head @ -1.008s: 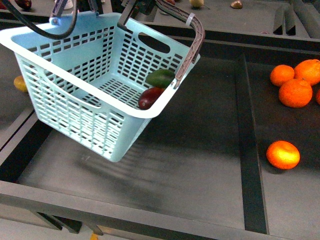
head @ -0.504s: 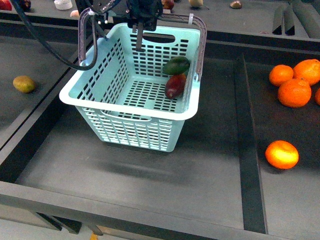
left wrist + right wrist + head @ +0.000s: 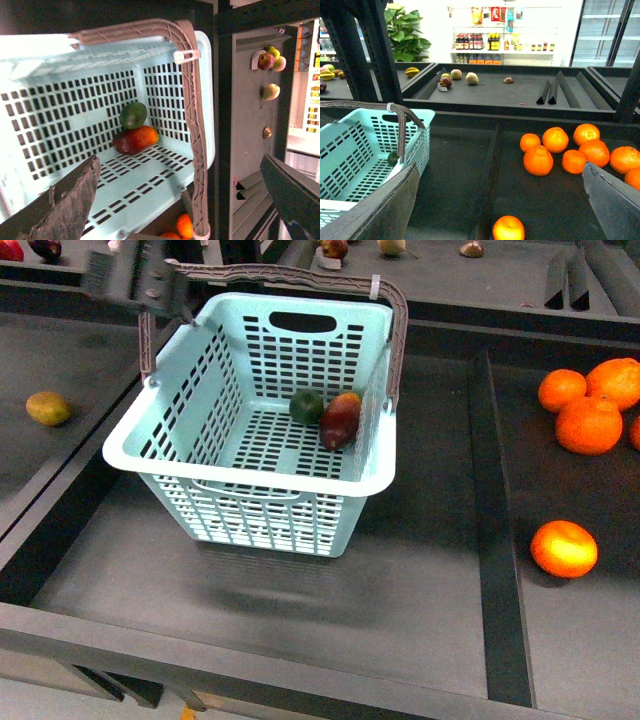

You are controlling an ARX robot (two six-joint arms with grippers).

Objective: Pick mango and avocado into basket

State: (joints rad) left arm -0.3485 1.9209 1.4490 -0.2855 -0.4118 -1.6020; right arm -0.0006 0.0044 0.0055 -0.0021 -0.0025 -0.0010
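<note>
The aqua basket stands level on the dark bin floor, its brown-grey handle raised. The dark red mango and the green avocado lie side by side on its slotted floor. My left gripper shows blurred at the handle's left end, open. In the left wrist view the open left gripper looks into the basket at the mango and avocado; the handle runs between the spread fingers. My right gripper is open and empty, right of the basket.
Several oranges lie in the right bin, one orange nearer the front. A raised divider separates that bin from the basket's bin. A yellow-green fruit lies in the left bin. Small fruits sit on the back shelf.
The basket was tilted and raised at the left; it has come level and settled lower. The mango and avocado rolled toward its middle. My left gripper moved left along the handle.
</note>
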